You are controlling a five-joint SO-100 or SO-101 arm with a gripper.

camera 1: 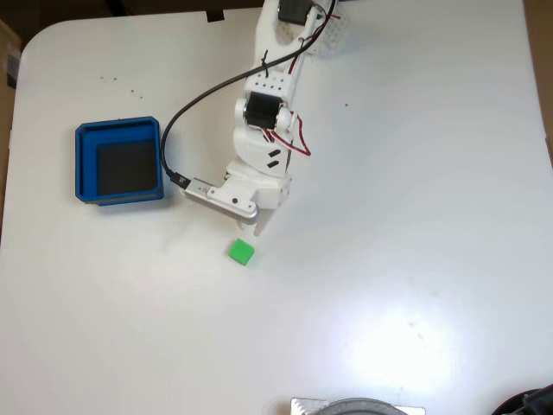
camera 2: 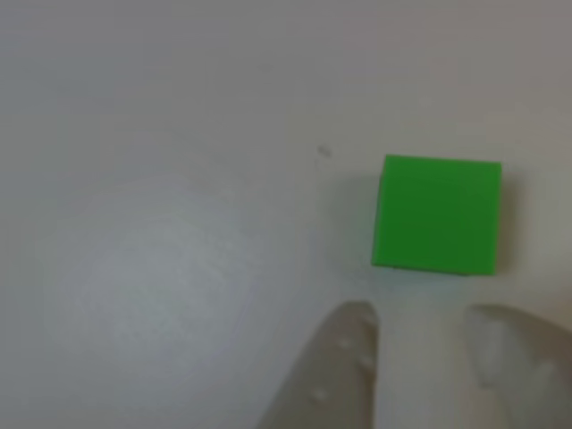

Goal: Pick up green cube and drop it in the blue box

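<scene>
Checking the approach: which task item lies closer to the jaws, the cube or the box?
The green cube, just below the gripper in the fixed view; the blue box lies farther left.

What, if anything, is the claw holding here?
Nothing. The claw is open and empty; the green cube lies on the table just ahead of its fingertips, untouched.

Light: bright, even | glare: table [camera 1: 397, 346] lower right, fixed view | other view: soft, perhaps defocused
</scene>
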